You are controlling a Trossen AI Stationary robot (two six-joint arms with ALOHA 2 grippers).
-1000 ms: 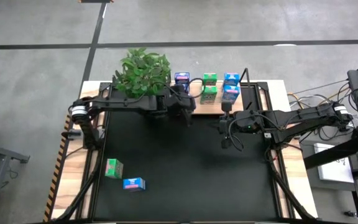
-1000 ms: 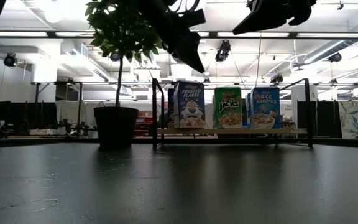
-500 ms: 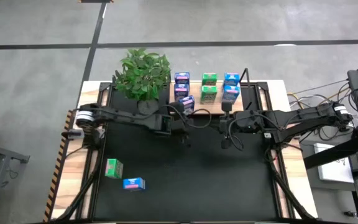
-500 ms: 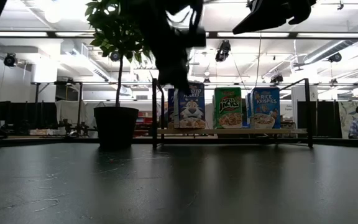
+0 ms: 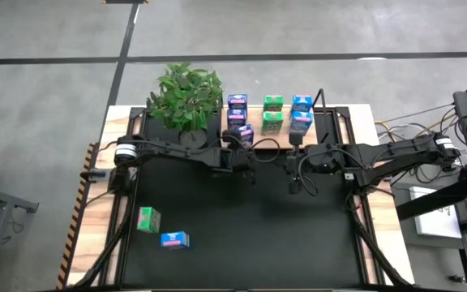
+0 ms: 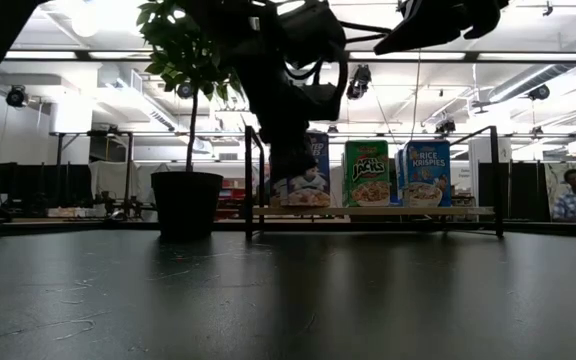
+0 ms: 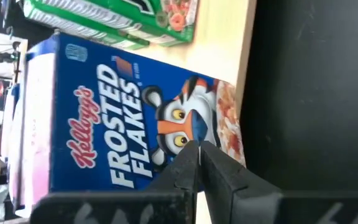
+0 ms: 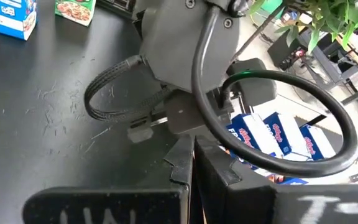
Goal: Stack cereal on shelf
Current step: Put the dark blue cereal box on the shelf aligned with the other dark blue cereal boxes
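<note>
1. Light natural-wood board (image 5: 276, 143), the shelf, lies at the far edge of the black table mat (image 5: 242, 219), just beside the leafy green potted plant (image 5: 188, 96).
2. Dark blue-purple cardboard Frosted Flakes boxes (image 5: 237, 102) stand on the shelf at the end nearest the plant; green cardboard boxes (image 5: 273, 122) stand at its middle and light blue Rice Krispies boxes (image 5: 301, 120) at the end away from the plant.
3. Seen level across the table, one blue-purple box (image 6: 308, 180), one green box (image 6: 366, 172) and one light blue box (image 6: 427, 172) stand upright in a row on the board.
4. Two more boxes lie on the mat well apart from the shelf, toward the near left corner: a green one (image 5: 148, 219) and, just beside it, a light blue one (image 5: 174, 239).
5. Left gripper (image 5: 242, 154) sits over the mat right at the shelf's front edge, before the blue-purple boxes; its own camera shows the dark fingers (image 7: 194, 163) pressed together with nothing between them, the Frosted Flakes front just ahead.
6. Right gripper (image 5: 296, 172) waits over the mat in front of the shelf, beside the left one; its fingers (image 8: 191, 158) meet too and hold nothing.
</note>
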